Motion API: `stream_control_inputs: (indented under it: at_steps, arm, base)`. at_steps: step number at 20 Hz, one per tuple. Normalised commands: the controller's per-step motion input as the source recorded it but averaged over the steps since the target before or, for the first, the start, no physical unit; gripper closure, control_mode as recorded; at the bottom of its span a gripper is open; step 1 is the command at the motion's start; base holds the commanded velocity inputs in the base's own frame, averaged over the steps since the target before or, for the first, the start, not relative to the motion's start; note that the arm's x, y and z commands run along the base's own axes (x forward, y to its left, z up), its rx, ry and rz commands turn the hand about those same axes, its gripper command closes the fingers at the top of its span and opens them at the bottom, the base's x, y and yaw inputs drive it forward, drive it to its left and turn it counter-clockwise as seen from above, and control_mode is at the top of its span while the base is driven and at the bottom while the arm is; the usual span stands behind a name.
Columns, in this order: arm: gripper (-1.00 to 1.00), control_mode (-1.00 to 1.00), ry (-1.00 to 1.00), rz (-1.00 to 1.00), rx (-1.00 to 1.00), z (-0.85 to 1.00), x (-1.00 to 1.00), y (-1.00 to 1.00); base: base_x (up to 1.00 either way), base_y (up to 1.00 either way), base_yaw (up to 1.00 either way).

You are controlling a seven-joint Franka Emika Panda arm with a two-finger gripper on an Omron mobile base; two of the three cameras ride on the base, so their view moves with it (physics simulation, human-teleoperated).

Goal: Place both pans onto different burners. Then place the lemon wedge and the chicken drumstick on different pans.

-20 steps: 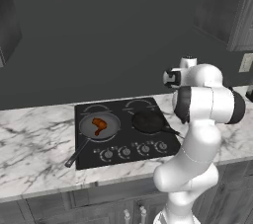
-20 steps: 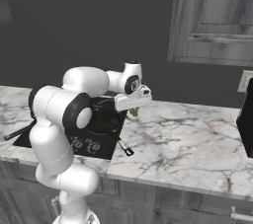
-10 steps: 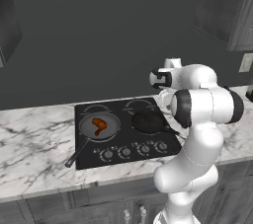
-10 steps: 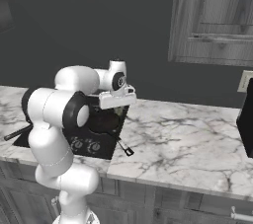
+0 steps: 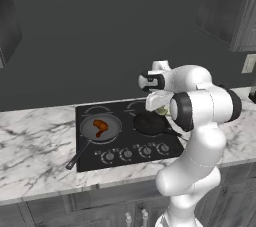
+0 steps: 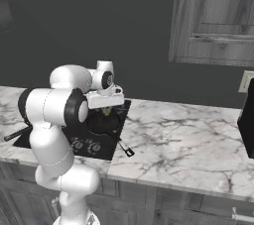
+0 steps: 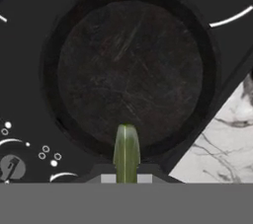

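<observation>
Counter: marble counter (image 5: 35,151) ran under a dark wall; the black cooktop (image 5: 125,143) was set into it, knobs along its front edge.
Grey pan: wider pan (image 5: 101,127) sat on the cooktop's left side, handle reaching to the front left corner, the chicken drumstick (image 5: 100,127) lying in it.
Black pan: smaller black pan (image 7: 129,72) sat on the cooktop's right side, bare inside.
Gripper: gripper (image 7: 126,176) hung above the black pan, its fingers pinched together on the lemon wedge (image 7: 126,153).
Lemon position: in the hand view the wedge lined up with the pan's near rim, not its middle.
Risk, release point: let go there, the wedge could strike the rim and bounce onto the glass or the counter.
Risk, height: a drop from well above the pan would likely make the small piece skip out.
Risk, descent: lowering carelessly could nudge the black pan off its burner ring.
</observation>
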Motion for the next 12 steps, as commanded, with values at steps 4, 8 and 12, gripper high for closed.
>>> stream_control_inputs:
  at_steps: [4,8,12]
  arm:
    - [1.00,-1.00,0.00,0.00,0.00,-0.28,0.10,0.29]
    - [1.00,-1.00,0.00,0.00,0.00,-0.28,0.16,0.25]
    - [1.00,-1.00,0.00,0.00,0.00,-0.19,0.22,0.14]
  base:
    - [0.00,0.00,0.00]
    - [0.00,0.00,0.00]
    - [0.00,0.00,0.00]
